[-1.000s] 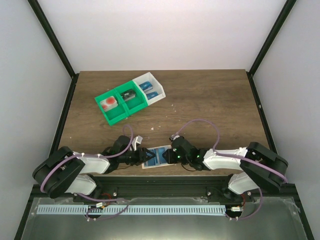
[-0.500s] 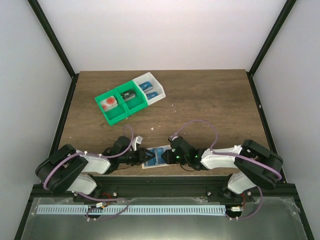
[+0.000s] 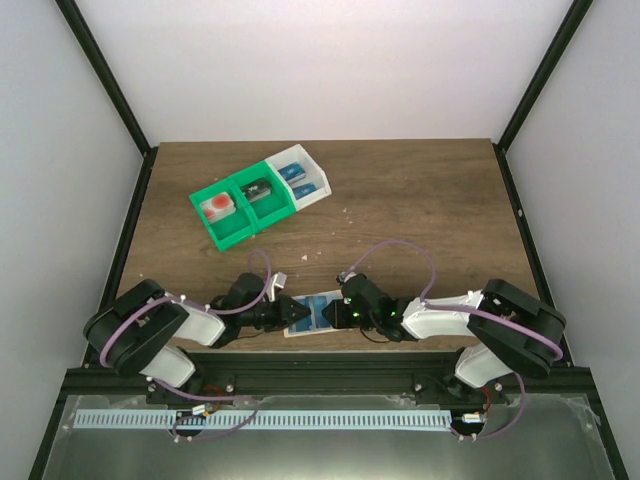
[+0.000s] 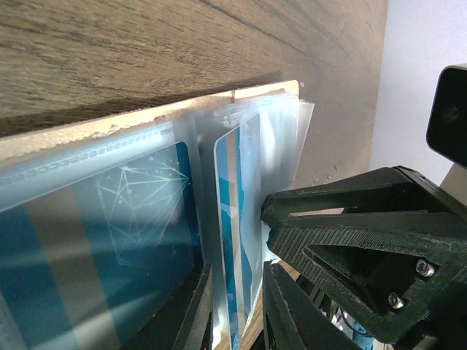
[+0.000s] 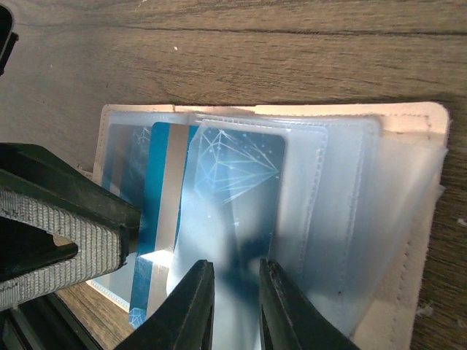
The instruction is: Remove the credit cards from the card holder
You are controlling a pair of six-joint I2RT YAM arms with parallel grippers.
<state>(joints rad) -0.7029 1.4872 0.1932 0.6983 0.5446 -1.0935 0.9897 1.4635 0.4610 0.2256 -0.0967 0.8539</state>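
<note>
Left gripper (image 4: 237, 292): at the near edge of the table, its fingers narrowed onto the upright edge of a blue striped card and the clear pocket around it.
Right gripper (image 5: 235, 284): facing the left one from the other side, fingers nearly together, pinching a clear plastic leaf of the holder.
In the way: in the left wrist view the right gripper's black fingers fill the right side, just beside the pinched pocket. In the right wrist view the left gripper's black and grey fingers cover the holder's left edge.
Card holder (image 3: 315, 310): lies open and flat on the wood between the two grippers, near the arm bases, with its tan edging showing round the clear pockets.
Credit cards (image 5: 233, 171): blue with faint white line patterns and a pale stripe. At least two sit in overlapping pockets, all inside the holder.
Table (image 3: 420, 190): dark wood grain, with a few small pale specks farther out.
Green bin (image 3: 240, 237): well beyond the holder, toward the far left, set at an angle. One compartment holds a red-orange item (image 3: 217, 207) on white, the next a dark item (image 3: 260, 190).
White bin (image 3: 316, 167): touching the green bin's far end, with small blue items (image 3: 293, 172) inside.
</note>
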